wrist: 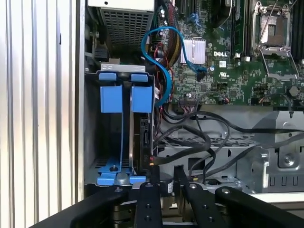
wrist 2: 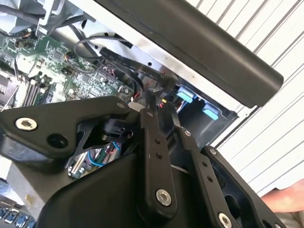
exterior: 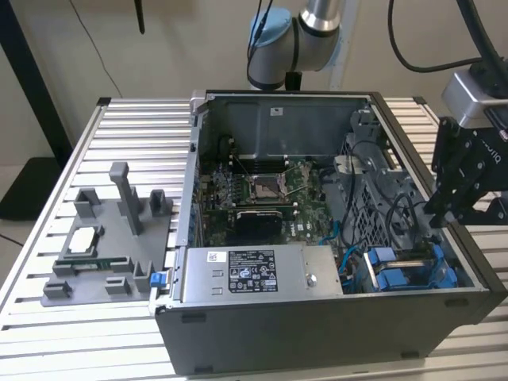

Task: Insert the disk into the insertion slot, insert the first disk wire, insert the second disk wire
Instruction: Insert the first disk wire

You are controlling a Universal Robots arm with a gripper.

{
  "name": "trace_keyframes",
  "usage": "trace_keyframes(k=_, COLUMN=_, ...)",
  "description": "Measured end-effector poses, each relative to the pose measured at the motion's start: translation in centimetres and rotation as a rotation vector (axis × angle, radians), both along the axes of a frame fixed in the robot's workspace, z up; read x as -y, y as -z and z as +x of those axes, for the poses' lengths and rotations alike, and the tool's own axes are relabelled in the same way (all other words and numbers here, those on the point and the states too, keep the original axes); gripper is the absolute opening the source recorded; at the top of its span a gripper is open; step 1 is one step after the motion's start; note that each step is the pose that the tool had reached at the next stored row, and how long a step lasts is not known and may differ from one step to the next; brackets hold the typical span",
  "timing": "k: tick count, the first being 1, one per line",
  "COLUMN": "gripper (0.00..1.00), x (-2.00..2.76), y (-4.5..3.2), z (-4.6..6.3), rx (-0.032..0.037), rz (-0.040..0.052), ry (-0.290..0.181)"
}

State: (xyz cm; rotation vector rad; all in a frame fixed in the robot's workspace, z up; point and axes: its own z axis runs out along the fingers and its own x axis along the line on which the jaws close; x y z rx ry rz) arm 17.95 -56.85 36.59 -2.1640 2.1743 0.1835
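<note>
The disk [wrist: 144,142] stands edge-on in the insertion slot at the case's near right corner in the exterior view, its blue carrier frame [wrist: 114,99] around it. In the exterior view the blue frame [exterior: 401,278] lies just below my black gripper [exterior: 435,222]. My gripper [wrist: 166,173] hangs over the disk's end, its fingers [wrist: 153,190] close together. Between their tips sits a black disk wire connector [wrist 2: 163,98] with red and yellow strands, clear of the disk's edge. A second black cable [wrist: 213,142] loops beside it over the metal drive cage.
The open computer case [exterior: 317,333] lies on a slatted metal table [exterior: 127,119]. Inside are the motherboard [exterior: 262,190], a labelled power supply [exterior: 254,274] and a blue data cable [wrist: 161,61]. A grey fixture tray [exterior: 103,238] with small parts sits at the exterior view's left.
</note>
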Motion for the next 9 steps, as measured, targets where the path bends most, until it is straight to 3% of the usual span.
trace_keyframes(k=9, gripper=1.00, x=-0.19, y=0.00, z=1.2, rx=0.0000, rz=0.0000, ry=0.000)
